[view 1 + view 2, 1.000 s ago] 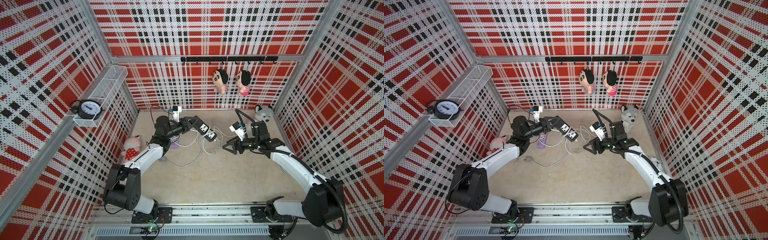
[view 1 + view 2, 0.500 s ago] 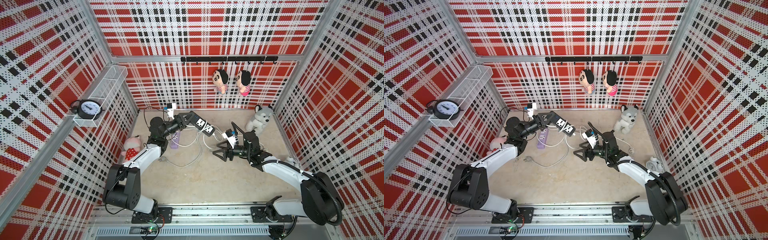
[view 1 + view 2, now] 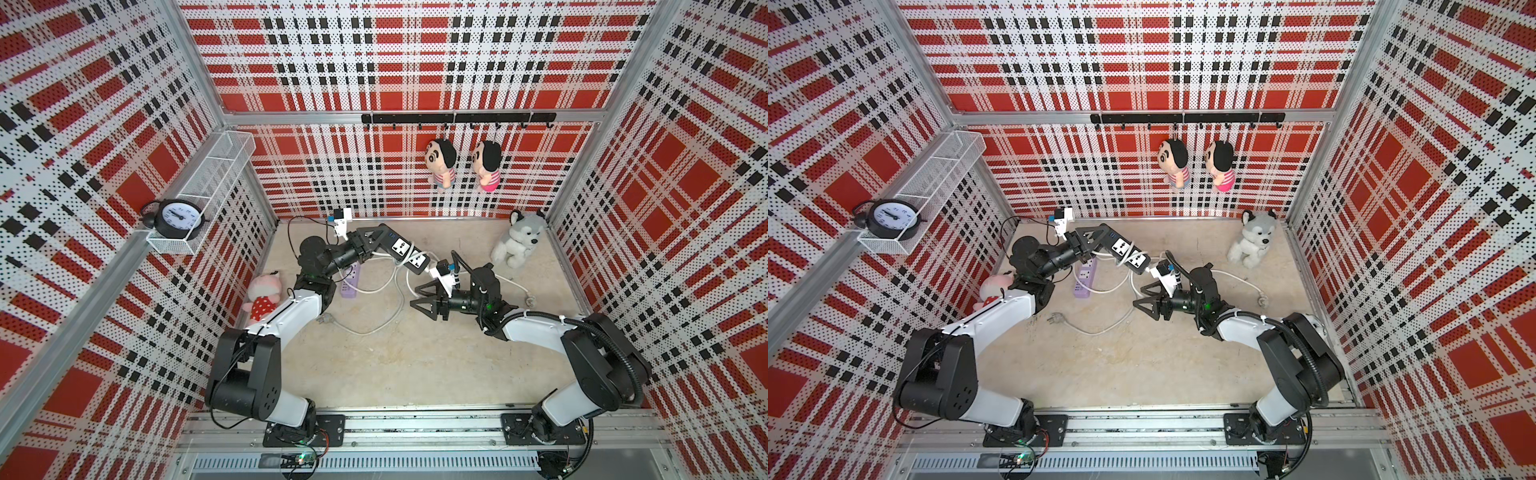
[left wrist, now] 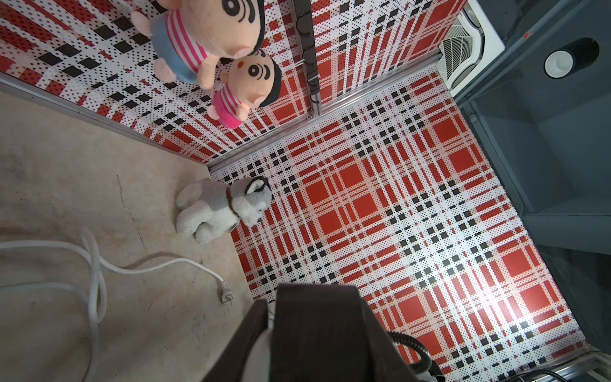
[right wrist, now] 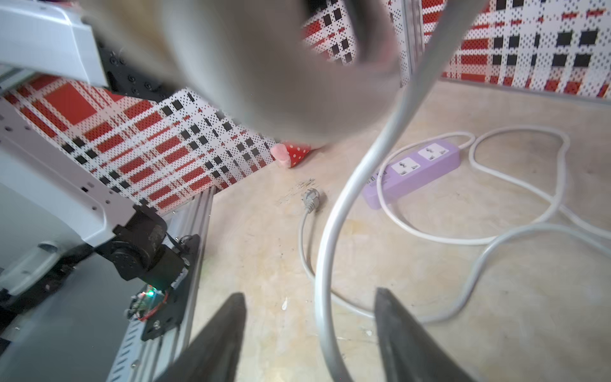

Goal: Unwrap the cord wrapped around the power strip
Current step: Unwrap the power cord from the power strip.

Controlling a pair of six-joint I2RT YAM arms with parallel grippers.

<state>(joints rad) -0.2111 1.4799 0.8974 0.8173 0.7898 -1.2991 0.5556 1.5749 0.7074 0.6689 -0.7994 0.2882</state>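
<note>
My left gripper (image 3: 384,239) (image 3: 1100,235) is shut on one end of the black power strip (image 3: 401,249) (image 3: 1123,249), holding it tilted above the floor near the back left. In the left wrist view the strip (image 4: 317,330) fills the space between the fingers (image 4: 244,337). Loops of the white cord (image 3: 409,259) still wrap its free end, and the rest trails to a plug (image 3: 530,299) (image 4: 227,295) on the floor. My right gripper (image 3: 415,296) (image 3: 1140,298) (image 5: 309,292) is open just below the strip, with a hanging length of cord (image 5: 322,264) between its fingers, untouched.
A purple power strip (image 3: 350,282) (image 5: 413,170) lies on the floor under the left arm, its own cord ending in a plug (image 3: 322,319) (image 5: 310,198). A husky plush (image 3: 517,243) sits at the back right, a pink plush (image 3: 264,295) by the left wall.
The left gripper held the black strip nearly in place. The right gripper swung left and lower under the strip, its jaws narrowed somewhat, and the cord now hangs between them.
</note>
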